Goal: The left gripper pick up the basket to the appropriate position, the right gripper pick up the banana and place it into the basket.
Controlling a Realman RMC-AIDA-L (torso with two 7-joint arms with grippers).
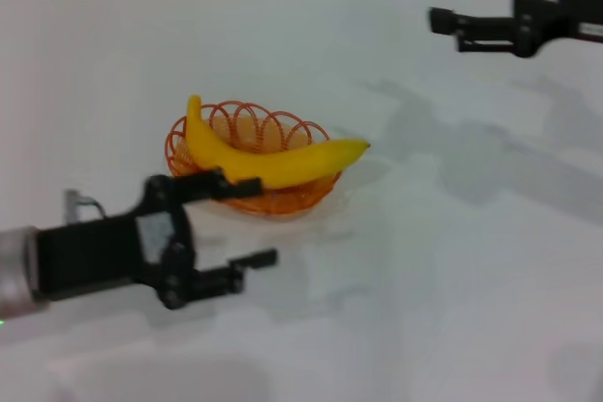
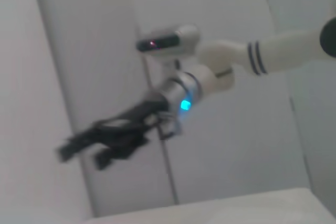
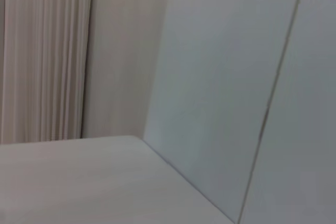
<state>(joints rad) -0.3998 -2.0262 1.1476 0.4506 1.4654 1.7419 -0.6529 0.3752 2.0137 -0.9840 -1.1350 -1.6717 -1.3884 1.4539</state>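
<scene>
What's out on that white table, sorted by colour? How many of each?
Yellow: 1, the banana, lying across the basket.
Orange: 1, the basket.
Black: 2, the left gripper and the right gripper, both open.
Total: 4.

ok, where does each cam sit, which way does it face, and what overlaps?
Head: on the robot's head, looking forward and down at the white table; shows the banana lying in the basket, the open left gripper just in front of it, and the open right gripper raised far right.
Left wrist: faces away from the table toward a wall; shows the right gripper.
Right wrist: faces a wall corner and table edge; no robot parts.
Shared: head and left wrist both show the right gripper.
</scene>
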